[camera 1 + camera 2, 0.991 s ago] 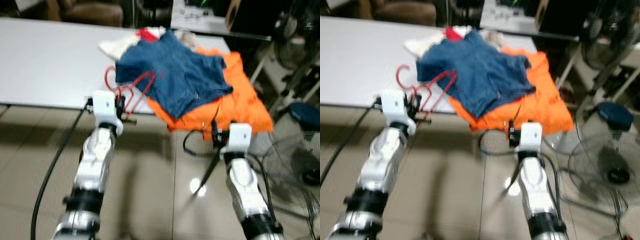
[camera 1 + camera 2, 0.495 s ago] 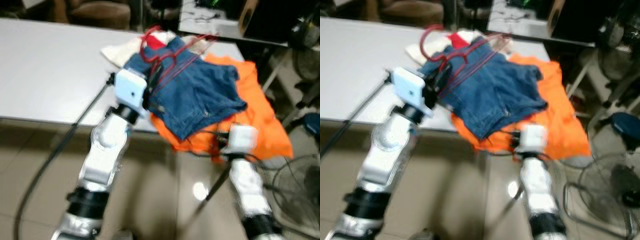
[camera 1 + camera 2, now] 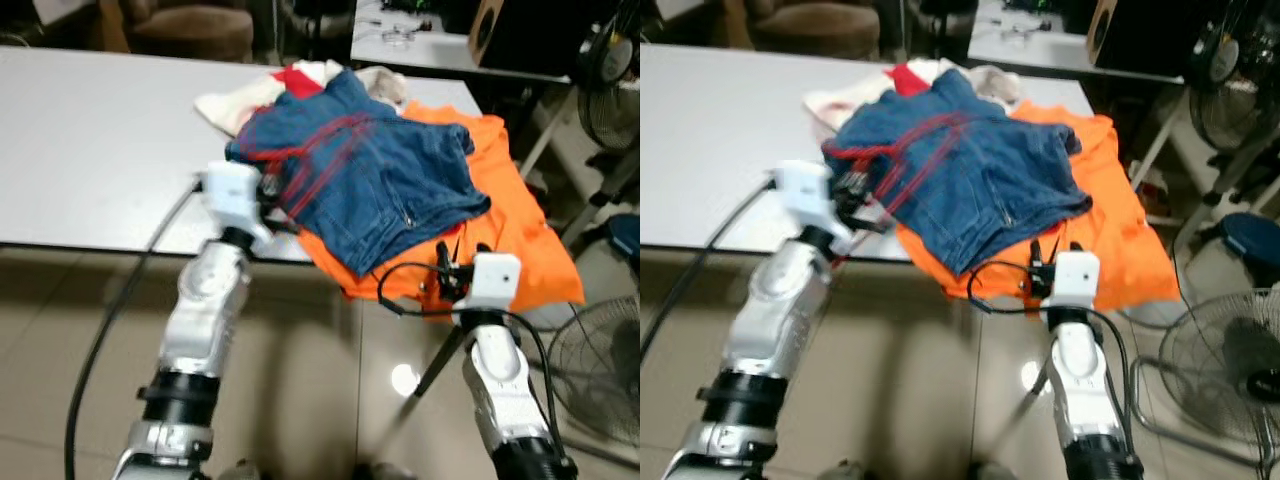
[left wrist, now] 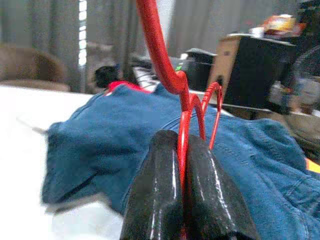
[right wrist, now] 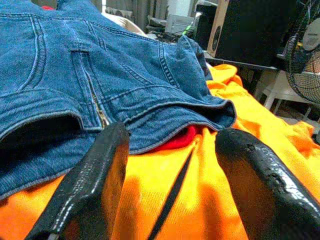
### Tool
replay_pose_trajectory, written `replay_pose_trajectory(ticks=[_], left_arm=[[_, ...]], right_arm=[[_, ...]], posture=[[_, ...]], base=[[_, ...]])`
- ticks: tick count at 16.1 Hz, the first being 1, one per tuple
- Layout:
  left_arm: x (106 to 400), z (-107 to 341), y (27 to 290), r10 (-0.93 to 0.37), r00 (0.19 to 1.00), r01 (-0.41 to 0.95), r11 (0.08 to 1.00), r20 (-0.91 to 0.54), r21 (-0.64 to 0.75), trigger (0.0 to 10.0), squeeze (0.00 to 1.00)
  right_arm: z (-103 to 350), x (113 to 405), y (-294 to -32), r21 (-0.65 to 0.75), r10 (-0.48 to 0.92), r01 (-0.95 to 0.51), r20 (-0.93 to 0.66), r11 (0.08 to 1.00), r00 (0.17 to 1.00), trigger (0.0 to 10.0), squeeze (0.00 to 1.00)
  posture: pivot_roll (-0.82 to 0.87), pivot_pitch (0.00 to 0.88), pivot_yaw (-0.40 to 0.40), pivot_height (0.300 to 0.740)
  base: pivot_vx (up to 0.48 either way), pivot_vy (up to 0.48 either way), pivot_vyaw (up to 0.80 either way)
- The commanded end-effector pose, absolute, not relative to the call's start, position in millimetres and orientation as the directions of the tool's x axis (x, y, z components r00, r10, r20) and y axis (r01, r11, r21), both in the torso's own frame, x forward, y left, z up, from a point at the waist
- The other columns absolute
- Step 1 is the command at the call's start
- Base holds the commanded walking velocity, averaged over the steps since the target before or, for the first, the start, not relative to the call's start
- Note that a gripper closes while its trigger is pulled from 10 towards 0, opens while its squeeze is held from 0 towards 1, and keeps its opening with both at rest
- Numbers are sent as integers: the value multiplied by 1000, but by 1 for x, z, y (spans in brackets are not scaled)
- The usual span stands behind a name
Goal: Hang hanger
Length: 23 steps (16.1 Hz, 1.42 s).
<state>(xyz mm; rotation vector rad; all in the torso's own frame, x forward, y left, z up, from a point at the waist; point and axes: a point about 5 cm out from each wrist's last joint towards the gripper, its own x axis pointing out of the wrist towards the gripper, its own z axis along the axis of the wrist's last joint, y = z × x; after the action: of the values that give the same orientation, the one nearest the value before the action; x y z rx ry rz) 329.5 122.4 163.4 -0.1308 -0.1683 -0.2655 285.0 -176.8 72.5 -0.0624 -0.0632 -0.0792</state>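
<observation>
A thin red wire hanger [image 3: 318, 152] lies blurred above the blue jeans [image 3: 400, 180] at the table's near edge. My left gripper [image 3: 272, 192] is shut on the hanger [image 4: 159, 50], with the wire pinched between its two black fingers [image 4: 157, 190]. The hook rises above them. My right gripper [image 3: 450, 276] hangs open at the front edge of the orange garment [image 3: 520, 240], with nothing between its fingers [image 5: 100, 175]. In the right wrist view the jeans [image 5: 75, 75] lie on the orange cloth [image 5: 200, 190].
The clothes pile sits on the right end of a long white table [image 3: 90, 140], with white and red cloth [image 3: 270, 88] at the back. A floor fan [image 3: 595, 360] stands at the right, another fan [image 3: 612, 85] behind it. The tiled floor [image 3: 300, 380] lies below.
The left arm lifted the hanger up over the jeans half a second ago and has since come down lower, nearer the table edge. The right gripper has stayed by the orange cloth.
</observation>
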Motion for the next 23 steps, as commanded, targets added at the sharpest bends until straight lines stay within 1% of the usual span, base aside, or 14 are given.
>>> replay_pose_trajectory(ticks=[1,4,5,7,9,11,12,14,15,18,19,20,21,23], left_arm=[[334,166,114,-241,954,267,954,177,-136,10000,0],[334,167,112,-228,958,250,961,175,-116,10000,0],[336,168,113,-200,965,219,971,169,-98,10000,0],[338,168,115,-186,968,202,976,167,-79,10000,0],[338,173,111,-221,955,235,971,199,-52,10000,0],[336,176,109,-238,946,252,967,220,-37,10000,0],[335,179,108,-258,937,259,965,236,25,10000,0],[334,182,105,-294,919,279,956,262,92,10000,0],[328,186,104,-368,880,303,922,300,240,10000,0],[315,184,112,-450,832,292,853,325,433,10000,0],[312,180,110,-487,815,267,797,314,542,10000,0],[313,177,107,-510,804,243,752,307,613,10000,0],[316,175,104,-510,804,209,723,305,658,10000,0],[319,172,92,-528,793,225,718,304,659,10000,0]], right_arm=[[79,284,-183,-73,-98,105,101,992,990,10000,0],[78,281,-185,-83,-100,109,102,991,990,10000,0],[78,280,-185,-84,-102,111,101,990,990,10000,0],[78,279,-185,-86,-102,111,102,990,990,10000,0],[79,279,-186,-87,-102,112,105,990,989,10000,0],[80,280,-186,-88,-102,111,108,990,989,10000,0],[83,283,-190,-87,-109,119,112,989,988,10000,0],[84,285,-192,-87,-111,122,114,989,987,10000,0],[85,286,-193,-90,-113,124,118,988,987,10000,0],[83,285,-193,-82,-116,125,112,989,987,10000,0],[82,286,-191,-74,-113,121,108,990,988,10000,0],[81,286,-188,-66,-106,114,105,991,989,10000,0],[80,287,-186,-59,-102,108,104,992,989,10000,0],[80,286,-184,-52,-99,105,102,993,990,10000,0]], posture=[[0,52,-28,740],[-12,47,-22,740],[-16,43,-19,740],[-16,41,-19,740],[-18,32,-15,740],[-18,30,-13,740],[-18,27,-12,740],[-19,24,-10,740],[-15,18,-9,740],[-1,9,-6,740],[6,9,-6,740],[7,11,-5,740],[8,12,-6,740],[7,20,-4,740]], base=[[0,-435,0],[165,-414,0],[300,-371,0],[315,-360,0],[338,-338,0],[195,0,0],[0,0,0],[0,0,0],[0,0,0],[0,0,0],[0,0,0],[0,0,0],[0,0,0],[0,0,0]])
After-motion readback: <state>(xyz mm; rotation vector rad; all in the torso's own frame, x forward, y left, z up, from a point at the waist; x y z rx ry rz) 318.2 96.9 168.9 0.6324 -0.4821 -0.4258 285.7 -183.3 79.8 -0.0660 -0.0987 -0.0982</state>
